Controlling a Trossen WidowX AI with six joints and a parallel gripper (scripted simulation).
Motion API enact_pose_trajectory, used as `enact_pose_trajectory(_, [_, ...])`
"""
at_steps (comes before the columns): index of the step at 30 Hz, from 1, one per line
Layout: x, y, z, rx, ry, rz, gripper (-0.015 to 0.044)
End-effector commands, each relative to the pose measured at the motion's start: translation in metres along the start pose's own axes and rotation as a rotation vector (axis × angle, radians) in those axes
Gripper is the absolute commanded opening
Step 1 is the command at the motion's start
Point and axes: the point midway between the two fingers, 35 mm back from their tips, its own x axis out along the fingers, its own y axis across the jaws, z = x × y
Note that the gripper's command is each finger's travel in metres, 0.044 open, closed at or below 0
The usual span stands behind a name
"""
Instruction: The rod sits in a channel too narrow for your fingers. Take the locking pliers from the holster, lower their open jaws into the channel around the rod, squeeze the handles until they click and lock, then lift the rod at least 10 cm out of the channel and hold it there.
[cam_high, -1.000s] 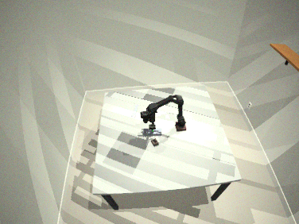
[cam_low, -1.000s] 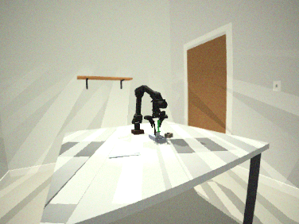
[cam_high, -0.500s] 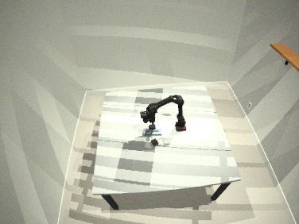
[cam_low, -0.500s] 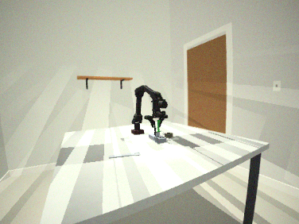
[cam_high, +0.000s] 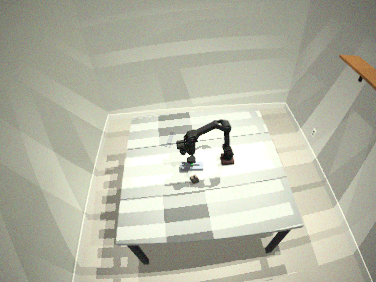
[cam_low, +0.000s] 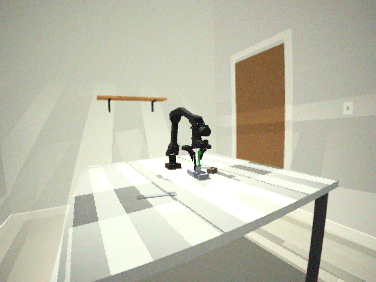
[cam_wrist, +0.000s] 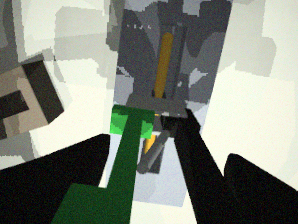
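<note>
The locking pliers stand upright, with a green handle (cam_wrist: 129, 155) (cam_low: 199, 159) on one side and a black handle (cam_wrist: 192, 155) on the other. My gripper (cam_wrist: 168, 153) (cam_low: 197, 156) (cam_high: 191, 160) is shut on the handles, its fingers still well apart. The pliers' dark jaw end is down at the channel block (cam_wrist: 165, 194) (cam_high: 198, 166) (cam_low: 199, 175). The yellow rod (cam_wrist: 164, 65) lies in the channel and passes under the jaw end. The jaws' hold on the rod is hidden. The holster (cam_wrist: 42, 102) (cam_high: 194, 179) (cam_low: 212, 170) stands beside the block, without the pliers.
A thin pale strip (cam_high: 171, 139) (cam_low: 156, 195) lies on the table (cam_high: 140, 220) (cam_low: 255, 205) away from the block. The arm's base (cam_high: 227, 161) (cam_low: 173, 166) stands on the other side of the block. Striped shadows cross the table.
</note>
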Motion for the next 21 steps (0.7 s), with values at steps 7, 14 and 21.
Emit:
enact_pose_trajectory(7, [0.0010,0.0025,0.0004,0.002,0.001,0.004,0.0250])
enact_pose_trajectory(14, [0.0010,0.0034,0.0004,0.002,0.001,0.004,0.0241])
enact_pose_trajectory(21, [0.0009,0.0042,0.0004,0.002,0.001,0.004,0.0231])
